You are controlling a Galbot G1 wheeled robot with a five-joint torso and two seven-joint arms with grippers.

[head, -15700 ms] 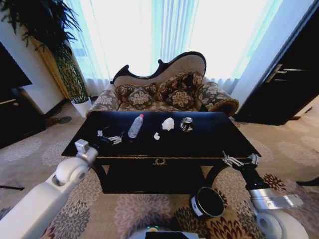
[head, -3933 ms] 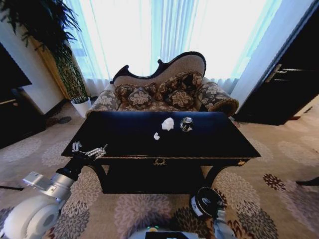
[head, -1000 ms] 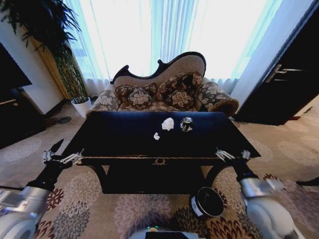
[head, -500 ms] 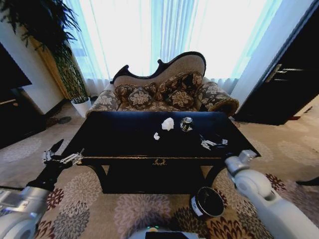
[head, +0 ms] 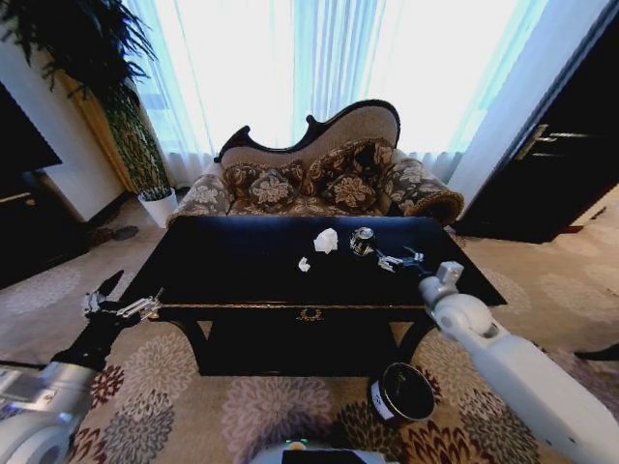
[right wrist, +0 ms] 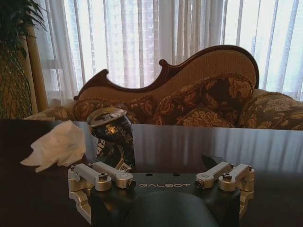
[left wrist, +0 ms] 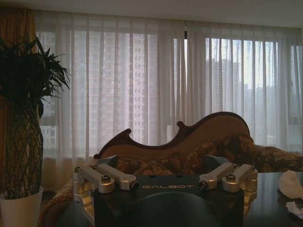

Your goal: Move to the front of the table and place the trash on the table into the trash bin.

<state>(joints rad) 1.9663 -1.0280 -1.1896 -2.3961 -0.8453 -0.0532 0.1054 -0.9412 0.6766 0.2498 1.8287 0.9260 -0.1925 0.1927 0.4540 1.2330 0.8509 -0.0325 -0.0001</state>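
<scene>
- Right gripper (head: 395, 260): jaws wide open, empty, low over table (head: 242, 275), can (right wrist: 111, 139) just ahead and to the left.
- Left gripper (head: 121, 306): open, empty, parked beside table's left end.

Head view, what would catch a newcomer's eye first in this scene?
The glossy black table in front of the patterned sofa, with a dented can and a crumpled white paper wad on top. The right end effector hovers open over the table beside the can, while the left end effector waits off the table's left corner.
</scene>
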